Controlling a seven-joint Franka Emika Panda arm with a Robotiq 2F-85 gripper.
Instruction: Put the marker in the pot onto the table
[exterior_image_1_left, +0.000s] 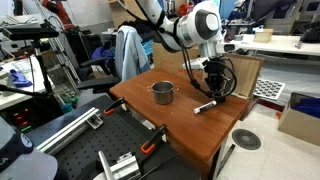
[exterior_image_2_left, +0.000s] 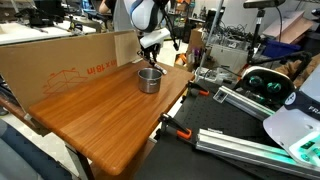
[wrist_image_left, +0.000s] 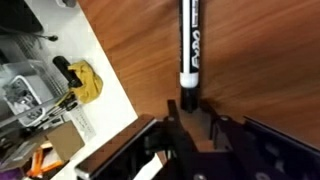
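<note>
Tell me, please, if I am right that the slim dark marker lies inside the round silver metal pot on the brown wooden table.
No: the slim dark marker lies on the brown wooden table beside the round silver metal pot, as an exterior view shows.

Pretty cluttered lab space tbh. Pale floor (exterior_image_1_left: 268, 155) with a round grate (exterior_image_1_left: 246, 139) set in it and a cardboard box (exterior_image_1_left: 300, 122) sitting nearby. A big cardboard panel (exterior_image_2_left: 60, 60) stands along one edge of the reddish wooden table (exterior_image_2_left: 100, 115). Silver aluminium rails (exterior_image_1_left: 65, 128) lie beside it, an orange clamp (exterior_image_2_left: 177, 129) grips the table edge, a light jacket (exterior_image_1_left: 128, 50) hangs behind, and a white desk (exterior_image_1_left: 275, 42) sits further back
</note>
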